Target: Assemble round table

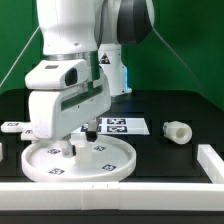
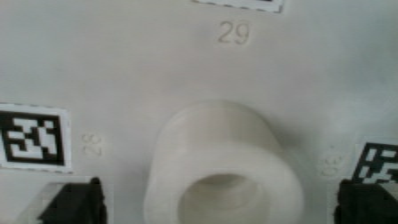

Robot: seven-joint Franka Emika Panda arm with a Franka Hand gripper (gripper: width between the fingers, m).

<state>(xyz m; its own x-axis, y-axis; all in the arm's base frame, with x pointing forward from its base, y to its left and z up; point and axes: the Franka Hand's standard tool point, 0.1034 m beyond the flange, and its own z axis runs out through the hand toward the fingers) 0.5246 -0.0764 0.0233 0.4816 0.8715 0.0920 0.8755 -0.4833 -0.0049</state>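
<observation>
The large rimmed round disc (image 1: pixel 80 160) lies flat at the exterior view's front left, its tags facing up. In the wrist view its surface (image 2: pixel 196 70) fills the frame, with a raised hollow hub (image 2: pixel 222 150) at its middle. My gripper (image 1: pixel 68 148) hangs straight over the disc's middle. It is open, and its dark fingertips (image 2: pixel 71 200) stand wide on either side of the hub without touching it (image 2: pixel 222 205). The short thick cylinder leg (image 1: pixel 177 131) lies on its side to the exterior view's right. A white tagged part (image 1: pixel 12 127), partly hidden behind my gripper, lies at the left edge.
The marker board (image 1: pixel 122 126) lies flat behind the disc. A long white straight-edged bar (image 1: pixel 205 160) runs along the front and right of the table. The arm's body hides the back left of the table.
</observation>
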